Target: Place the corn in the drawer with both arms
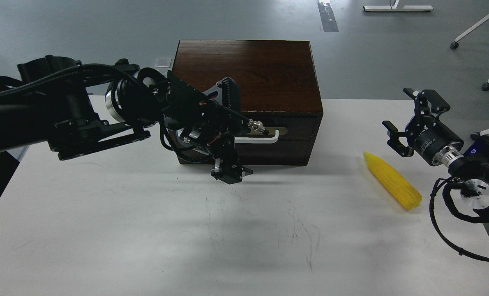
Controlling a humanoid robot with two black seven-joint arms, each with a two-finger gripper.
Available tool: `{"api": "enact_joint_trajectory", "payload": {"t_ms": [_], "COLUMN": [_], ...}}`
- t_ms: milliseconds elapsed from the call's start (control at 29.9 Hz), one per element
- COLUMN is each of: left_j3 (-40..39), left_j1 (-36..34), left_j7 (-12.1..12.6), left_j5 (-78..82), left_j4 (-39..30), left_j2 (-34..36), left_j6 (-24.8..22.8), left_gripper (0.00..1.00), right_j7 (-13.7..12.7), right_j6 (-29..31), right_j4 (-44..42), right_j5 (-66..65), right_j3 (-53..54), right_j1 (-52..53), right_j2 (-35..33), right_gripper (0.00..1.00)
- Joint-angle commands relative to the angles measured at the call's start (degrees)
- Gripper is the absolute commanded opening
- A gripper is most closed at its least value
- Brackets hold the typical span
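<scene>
On the white table (104,246), the dark brown wooden drawer (289,125) sits shut at twelve o'clock, the bright yellow tapered corn cob (392,180) lies at three o'clock beside the wide-open right gripper (400,119), while the left gripper (232,135), its spread unclear, should hook the white bar handle (261,139) squarely and pull straight.

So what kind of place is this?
Probably a robotics lab or test room: a white table on a bare grey floor, wheeled frame legs, and one wooden drawer box as a prop.
</scene>
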Motion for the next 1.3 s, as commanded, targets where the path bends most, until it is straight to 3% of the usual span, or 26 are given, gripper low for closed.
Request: {"api": "enact_joint_trajectory", "payload": {"t_ms": [0,1270], "left_j3": [0.9,4.6], "left_j1": [0.2,0.6], "left_j7": [0.0,0.0], "left_j5": [0.0,0.0], "left_j4": [1.8,3.9], "left_j2": [-0.4,-4.2], "left_j6": [0.0,0.0], "left_gripper": [0.98,0.98], "right_j7": [0.0,0.0], "right_j6": [-0.1,-0.1], "right_j4": [-0.3,-0.4], "right_j5": [0.0,0.0], "right_j3": [0.1,0.2], "right_j1": [-0.2,-0.7], "right_j2": [0.1,0.1], "right_gripper": [1.00,1.00]}}
